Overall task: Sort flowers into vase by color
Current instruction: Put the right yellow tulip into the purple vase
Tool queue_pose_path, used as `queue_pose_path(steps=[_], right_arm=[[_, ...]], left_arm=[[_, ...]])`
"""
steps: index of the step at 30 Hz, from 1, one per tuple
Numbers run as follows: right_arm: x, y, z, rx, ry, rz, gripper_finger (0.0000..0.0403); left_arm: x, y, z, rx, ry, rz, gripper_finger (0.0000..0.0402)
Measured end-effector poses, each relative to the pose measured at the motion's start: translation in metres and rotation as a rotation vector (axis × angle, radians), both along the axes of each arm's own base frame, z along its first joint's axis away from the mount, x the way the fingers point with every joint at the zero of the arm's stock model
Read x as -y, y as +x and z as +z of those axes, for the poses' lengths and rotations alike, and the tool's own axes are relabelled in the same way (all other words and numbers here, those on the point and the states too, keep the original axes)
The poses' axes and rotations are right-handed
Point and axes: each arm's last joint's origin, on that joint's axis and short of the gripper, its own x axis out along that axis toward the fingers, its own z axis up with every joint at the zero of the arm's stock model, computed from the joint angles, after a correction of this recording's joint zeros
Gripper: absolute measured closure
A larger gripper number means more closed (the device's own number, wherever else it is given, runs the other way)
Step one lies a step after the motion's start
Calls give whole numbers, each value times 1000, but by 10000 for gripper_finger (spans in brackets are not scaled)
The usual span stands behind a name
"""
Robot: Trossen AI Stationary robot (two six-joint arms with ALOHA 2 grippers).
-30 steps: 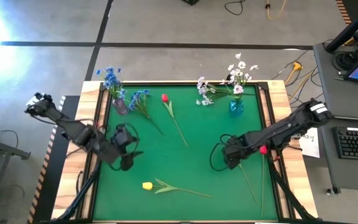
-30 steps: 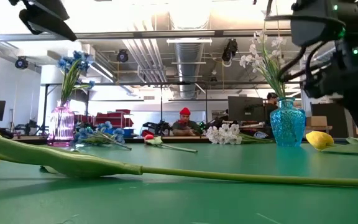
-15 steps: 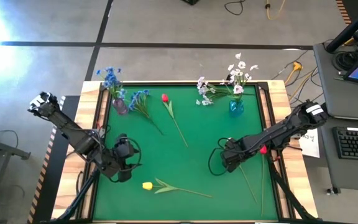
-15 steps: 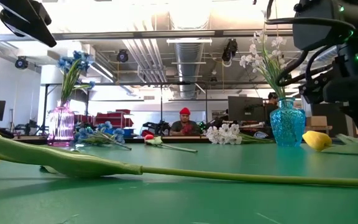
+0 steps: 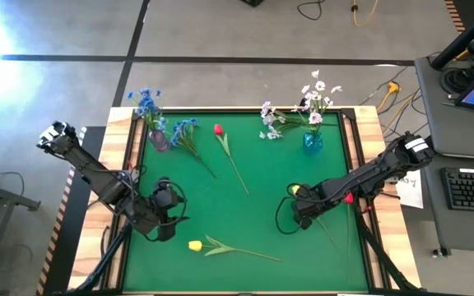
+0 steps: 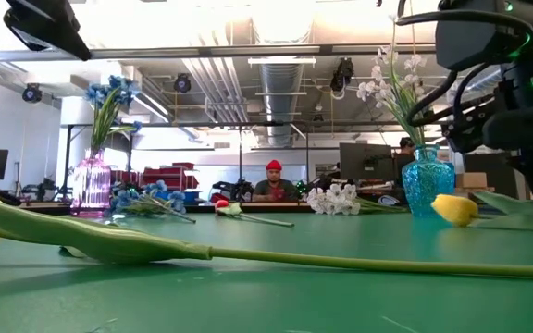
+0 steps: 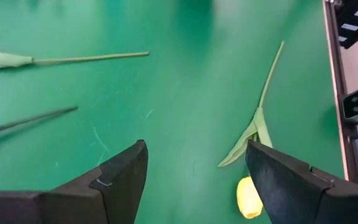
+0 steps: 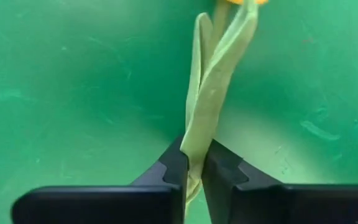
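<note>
My right gripper points down at the table's right middle, shut on a yellow tulip whose stem runs toward the near edge. My left gripper hangs open above the mat, just left of a second yellow tulip, which lies flat near the front edge. A purple vase holds blue flowers. A blue vase holds white blossoms. A blue flower, a red tulip and a white spray lie at the back. My right gripper pinches the yellow tulip's folded green leaf and stem between its two fingers, a short way below the yellow head. The fingers come from above, pointing down, across the stem. The head sits low over the mat; the long stem trails on it.
Another red tulip lies partly under my right arm, its stem running to the near edge. The green mat has a black frame around it. Bare mat lies in the middle.
My right gripper has shut on the yellow tulip's leaf and stem, and the tulip's head has shifted a little with it. My left gripper has moved slightly toward the near edge, closer to the other yellow tulip, and stays open.
</note>
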Motion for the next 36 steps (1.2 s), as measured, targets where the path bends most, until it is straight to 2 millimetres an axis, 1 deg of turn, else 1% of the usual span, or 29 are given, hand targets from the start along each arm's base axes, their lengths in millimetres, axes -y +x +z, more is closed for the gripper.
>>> queue_pose_path(steps=[2, 5, 9, 12, 15, 18, 21, 24, 27, 29, 36], right_arm=[[0, 3, 2, 26, -24, 28, 387], [-1, 11, 8, 134, -29, 61, 391], [-6, 29, 18, 364, -11, 158, 390], [-8, 43, 30, 566, -53, 237, 390], [-10, 58, 43, 768, -131, 332, 390], [-11, 71, 58, 972, -228, 432, 390], [-13, 80, 75, 1157, -332, 539, 390], [-14, 84, 89, 1292, -431, 608, 390], [-15, 86, 99, 1384, -521, 661, 390], [-15, 87, 102, 1407, -572, 681, 390], [-15, 88, 109, 1455, -665, 716, 390]], left_arm=[[1, 2, 1, 28, 25, -5, 141], [4, 8, 3, 86, 75, -17, 141], [8, 18, 6, 156, 134, -62, 141], [11, 29, 6, 206, 163, -87, 141], [10, 41, 0, 245, 197, -91, 141], [4, 53, -9, 258, 229, -71, 141], [-2, 67, -15, 265, 238, -50, 141], [-2, 82, -22, 286, 235, -87, 141], [0, 97, -26, 345, 228, -144, 141], [2, 107, -29, 388, 227, -168, 141], [-7, 136, -44, 476, 233, -144, 141]])
